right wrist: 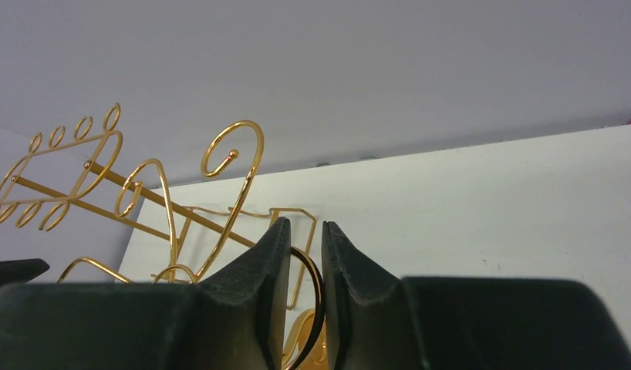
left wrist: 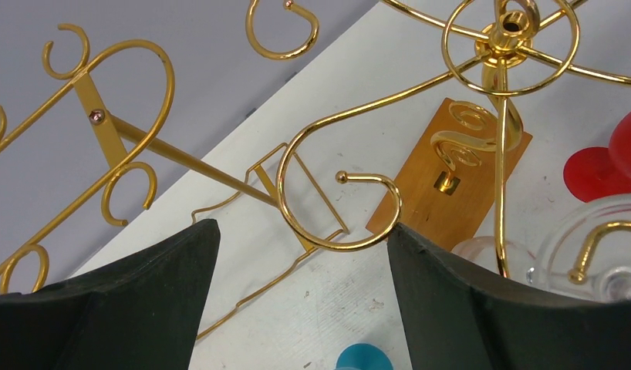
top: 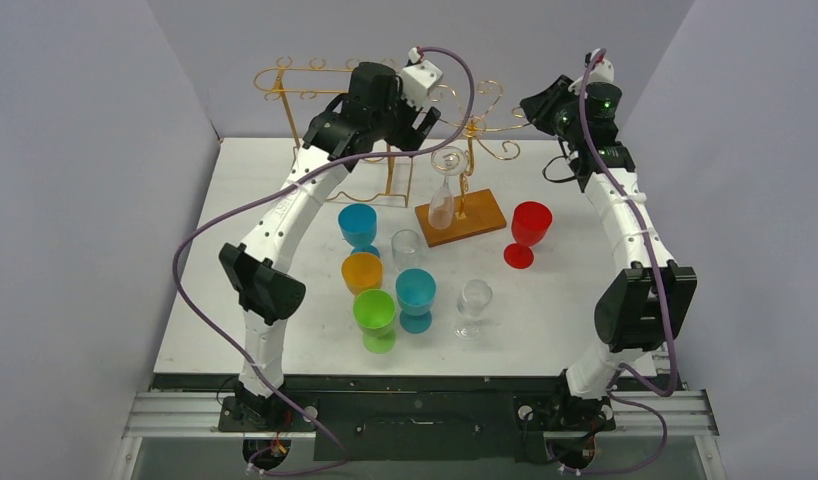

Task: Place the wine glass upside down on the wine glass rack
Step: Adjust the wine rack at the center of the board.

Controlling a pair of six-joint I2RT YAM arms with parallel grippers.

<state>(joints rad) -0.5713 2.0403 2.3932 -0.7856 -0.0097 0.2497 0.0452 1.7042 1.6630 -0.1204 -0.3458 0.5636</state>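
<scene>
From overhead, the clear wine glass (top: 442, 200) hangs upside down on the gold tree rack (top: 473, 130). Its foot is caught in one of the wire arms and its bowl points down just above the rack's wooden base (top: 475, 215), so I judge the placing itself done. My left gripper (top: 417, 128) hovers high over the rack's left side with its jaws spread wide and only a wire curl of the rack between them. In its wrist camera the wine glass (left wrist: 599, 231) shows at the lower right by its round foot, with a gold hook across it. It lies outside the jaws, which suits a gripper that is not carrying it. My right gripper (top: 533, 105) is up at the rack's right side, its jaws drawn nearly together with a wire curl (right wrist: 320, 297) running through the narrow slot. A sliver of gap shows beside the wire, so I cannot tell whether it is actually pinched. I take that hold as bracing, since the rack looks top-heavy on its small base and a hanging glass could rock it. The cluster of coloured goblets (top: 362, 270) and the red goblet (top: 530, 228) stand on the table (top: 585, 320), near the base and lower than the arms.
</scene>
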